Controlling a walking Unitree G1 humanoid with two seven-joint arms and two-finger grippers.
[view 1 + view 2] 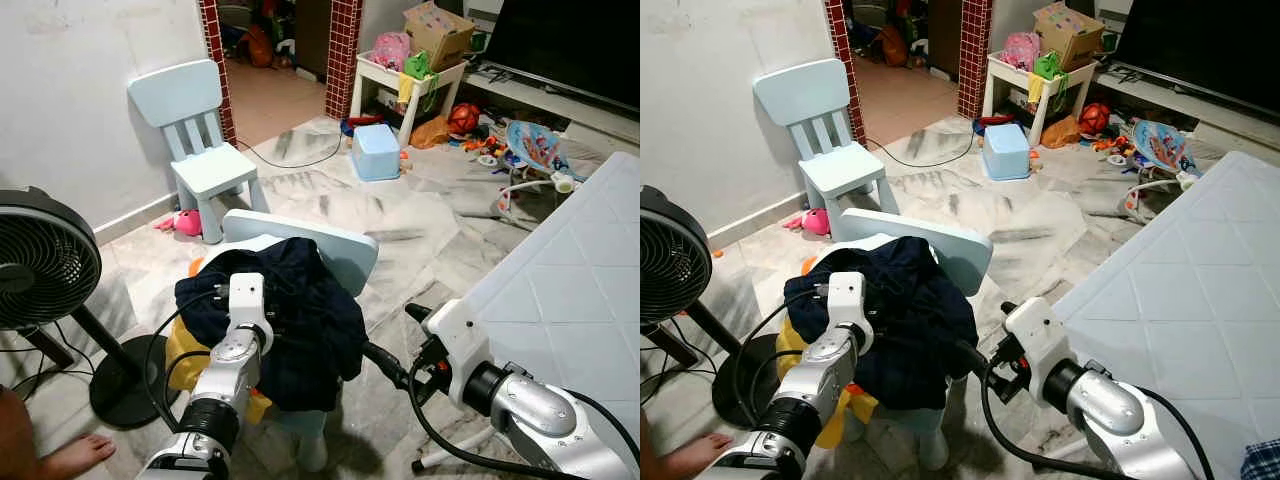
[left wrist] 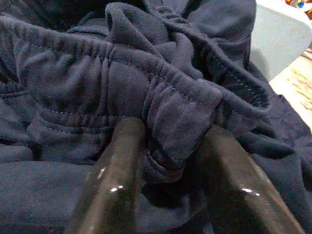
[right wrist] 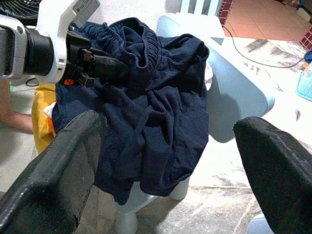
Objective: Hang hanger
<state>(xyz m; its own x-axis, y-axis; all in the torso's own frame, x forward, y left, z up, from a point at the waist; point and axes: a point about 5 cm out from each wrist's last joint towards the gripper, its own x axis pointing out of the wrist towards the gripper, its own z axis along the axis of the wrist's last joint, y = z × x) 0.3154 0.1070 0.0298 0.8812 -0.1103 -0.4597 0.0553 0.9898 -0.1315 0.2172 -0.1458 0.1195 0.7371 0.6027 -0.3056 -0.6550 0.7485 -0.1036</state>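
A dark navy garment (image 1: 300, 320) lies heaped over a small light blue chair (image 1: 335, 250) just in front of me. My left gripper (image 2: 173, 129) is pushed into the top of the heap, and its two black fingers (image 2: 117, 161) are shut on a thick hemmed fold of the cloth. The right wrist view catches the left gripper (image 3: 112, 66) biting into the garment's upper edge. My right gripper (image 1: 395, 340) hovers open at the garment's lower right side, apart from the cloth, with nothing between its fingers (image 3: 68, 161). I see no hanger.
A yellow item (image 1: 185, 350) pokes out under the garment. A black standing fan (image 1: 40, 260) is at my left, with a person's bare foot (image 1: 75, 455) beside it. A white quilted surface (image 1: 570, 270) lies at my right. A second pale blue chair (image 1: 200, 130) and toys lie farther back.
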